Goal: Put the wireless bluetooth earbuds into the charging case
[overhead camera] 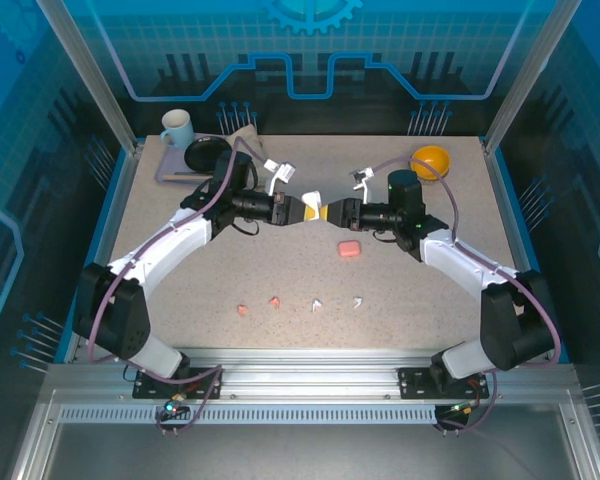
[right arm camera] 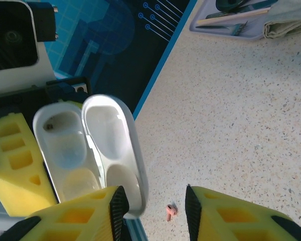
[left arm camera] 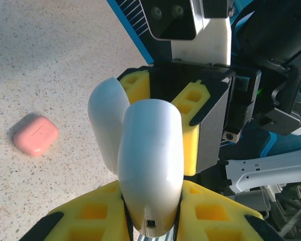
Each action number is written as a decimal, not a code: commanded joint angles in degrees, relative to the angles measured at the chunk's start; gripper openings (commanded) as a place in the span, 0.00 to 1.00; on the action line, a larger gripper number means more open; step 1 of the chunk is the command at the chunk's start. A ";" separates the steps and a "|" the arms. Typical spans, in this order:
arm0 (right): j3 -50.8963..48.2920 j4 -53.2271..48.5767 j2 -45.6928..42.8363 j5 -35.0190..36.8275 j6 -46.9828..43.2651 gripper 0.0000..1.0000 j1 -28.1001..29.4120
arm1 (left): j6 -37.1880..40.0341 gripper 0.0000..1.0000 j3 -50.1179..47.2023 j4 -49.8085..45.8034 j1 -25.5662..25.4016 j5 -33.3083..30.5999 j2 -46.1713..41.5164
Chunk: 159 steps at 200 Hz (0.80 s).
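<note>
The speckled desk (overhead camera: pixel 494 243) has blue edging along its 9 and 3 o'clock sides. The 2 arms reach in from the 6 o'clock edge and meet above its middle. At 11 o'clock a lavender tray (overhead camera: pixel 166 172) holds 1 mug (overhead camera: pixel 177 128) and 1 black bowl (overhead camera: pixel 205 153), with a folded cloth (overhead camera: pixel 242 133) at its 3 o'clock end. 1 orange bowl (overhead camera: pixel 430 160) stands at 1 o'clock, near the far edge. The widest open stretch of desk lies between the arms, at 6 o'clock of the claws.

There are 2 cases. The white case (left arm camera: pixel 150 160) is up off the desk, pinched at its base by the closed left claw (left arm camera: pixel 150 223). Its lid (right arm camera: pixel 110 140) is swung open, and the right wrist view shows 2 wells in the base and a hollow lid, all bare white plastic. The right claw (right arm camera: pixel 154 211) faces it with its fingers parted. One finger is against the lid's rim, and desk shows through the gap. The pink case (overhead camera: pixel 348 248) lies shut on the desk just at 5 o'clock of the claws.

There are 4 earbuds in a loose row near 6 o'clock, well apart from both cases. From the 9 o'clock end come the 2 pink earbuds (overhead camera: pixel 242 310), then the 2 white earbuds (overhead camera: pixel 317 305).
</note>
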 commanded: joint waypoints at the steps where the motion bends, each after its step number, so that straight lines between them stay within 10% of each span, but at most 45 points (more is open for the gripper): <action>1: 1.66 1.50 0.28 -0.70 -0.03 0.40 0.57 | -0.43 0.00 1.54 0.86 -0.85 2.87 0.66; 52: 2.45 1.39 1.76 -1.28 -0.40 0.31 0.48 | -0.33 0.00 2.24 0.75 -1.25 3.66 1.34; 88: 3.00 0.63 1.77 -1.84 -0.96 0.07 0.03 | -0.06 0.05 2.37 0.70 -1.23 3.59 1.61; 159: 8.55 -12.37 1.94 -0.54 -9.13 0.00 -1.26 | 1.80 0.63 4.76 -1.78 -0.99 2.96 2.05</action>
